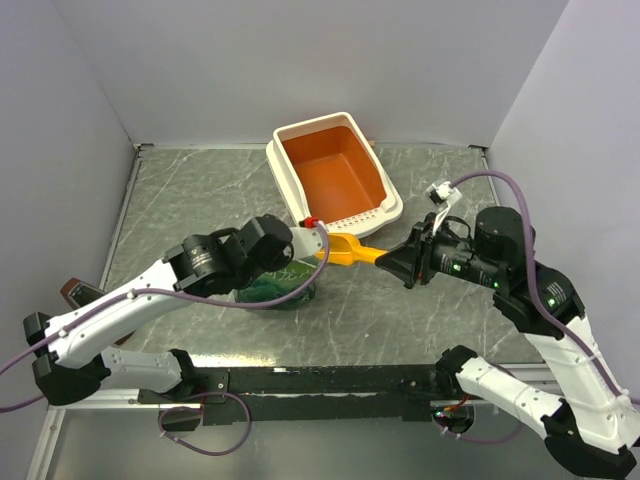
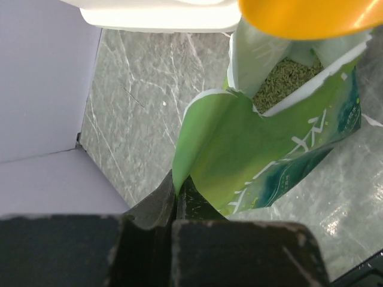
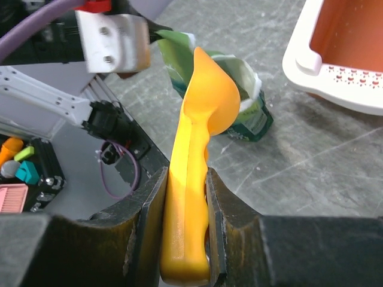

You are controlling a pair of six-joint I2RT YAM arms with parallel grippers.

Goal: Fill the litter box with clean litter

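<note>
While litter (image 2: pixel 287 78) is held in the green bag (image 2: pixel 269 161), its edge pinched by the left claw (image 2: pixel 178 197), a scoop (image 3: pixel 200 119) is gripped by the right claw (image 3: pixel 185 239) beside it; the litter box (image 1: pixel 312 125) is set just beyond the bag.

Bright, even overhead light — soft shadows
Faint shadows are cast under the arms (image 1: pixel 130 300) on the table (image 1: pixel 400 310); the scoop (image 2: pixel 305 15) is rendered soft close to the left wrist camera.
</note>
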